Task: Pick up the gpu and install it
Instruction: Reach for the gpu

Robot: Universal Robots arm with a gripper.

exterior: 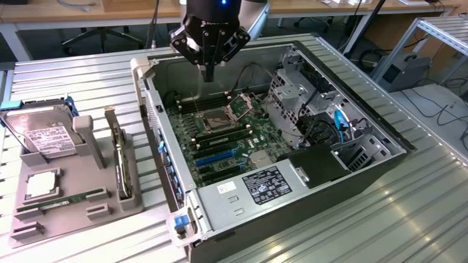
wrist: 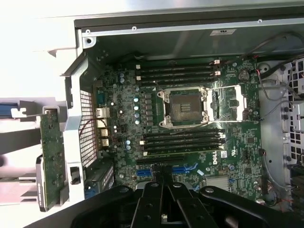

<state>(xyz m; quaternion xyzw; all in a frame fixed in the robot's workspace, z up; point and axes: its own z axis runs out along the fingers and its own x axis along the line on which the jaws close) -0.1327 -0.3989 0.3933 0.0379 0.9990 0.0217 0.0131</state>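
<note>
Gpu stands on edge in a slot of the grey holder on the worktop, just outside the open computer case, on the exterior view's left of it. Its long axis runs from the far side of that view toward the near side, roughly parallel to the case's slotted rear panel, which stands between the card and the motherboard. In the wrist view the same card shows as a green board beyond that panel. The jaws are clenched on nothing and hang point-down over the inside of the case, above the far end of the motherboard near the memory slots. From the jaws, the card lies toward the exterior view's left and nearer the camera, on the other side of the case wall and lower down. I judge that reaching it means clearing that wall first and meeting the thin upper edge squarely across its thickness
</note>
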